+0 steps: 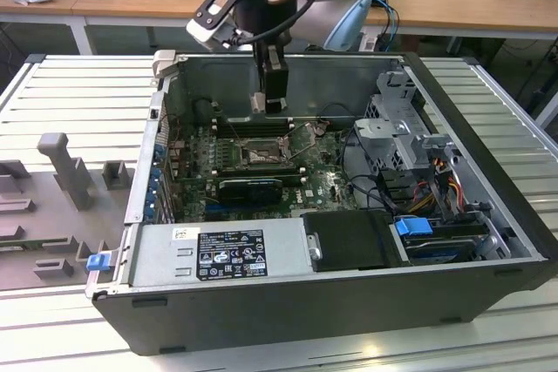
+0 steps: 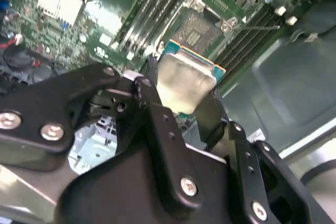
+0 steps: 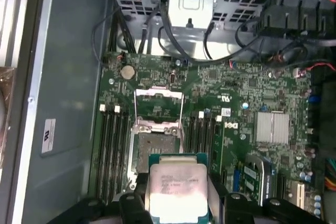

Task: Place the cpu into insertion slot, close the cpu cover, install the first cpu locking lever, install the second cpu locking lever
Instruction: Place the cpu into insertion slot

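Clamping the cpu by its edges in the hand, hovering over the green board close to the bare insertion slot, with the cpu cover standing raised beside it.

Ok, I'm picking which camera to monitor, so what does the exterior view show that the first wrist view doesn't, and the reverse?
Exterior view: the whole computer case, its power supply and the ribbed table under it. First wrist view: the metal top of the chip up close, the open cover and a coin battery. Both: the gripper holding the chip, the socket and the green board.
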### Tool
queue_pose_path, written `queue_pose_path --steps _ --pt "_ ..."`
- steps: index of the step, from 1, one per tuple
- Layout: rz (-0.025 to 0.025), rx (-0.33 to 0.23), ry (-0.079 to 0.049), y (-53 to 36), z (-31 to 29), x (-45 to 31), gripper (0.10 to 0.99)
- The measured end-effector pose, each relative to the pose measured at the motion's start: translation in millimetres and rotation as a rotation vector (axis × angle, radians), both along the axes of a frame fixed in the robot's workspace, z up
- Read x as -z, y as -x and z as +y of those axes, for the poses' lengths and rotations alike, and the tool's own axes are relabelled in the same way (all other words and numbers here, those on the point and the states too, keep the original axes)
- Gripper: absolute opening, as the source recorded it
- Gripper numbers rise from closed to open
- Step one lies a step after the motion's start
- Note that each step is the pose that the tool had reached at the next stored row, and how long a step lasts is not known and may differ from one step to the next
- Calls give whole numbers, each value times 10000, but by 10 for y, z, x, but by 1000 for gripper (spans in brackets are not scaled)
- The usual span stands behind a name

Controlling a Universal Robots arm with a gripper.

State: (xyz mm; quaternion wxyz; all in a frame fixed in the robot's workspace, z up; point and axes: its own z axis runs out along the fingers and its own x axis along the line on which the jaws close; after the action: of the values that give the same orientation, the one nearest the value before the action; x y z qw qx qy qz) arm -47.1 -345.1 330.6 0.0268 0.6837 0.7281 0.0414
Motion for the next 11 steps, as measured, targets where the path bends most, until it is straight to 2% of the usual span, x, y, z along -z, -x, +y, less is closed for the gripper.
queue_pose_path --steps 4,7,9,11 --pt "-13 188 -1 1 2 43 525" --pt "-85 210 -2 1 2 72 525" --pt "-101 213 -1 1 2 97 525" --pt "-103 214 -1 1 2 152 525"
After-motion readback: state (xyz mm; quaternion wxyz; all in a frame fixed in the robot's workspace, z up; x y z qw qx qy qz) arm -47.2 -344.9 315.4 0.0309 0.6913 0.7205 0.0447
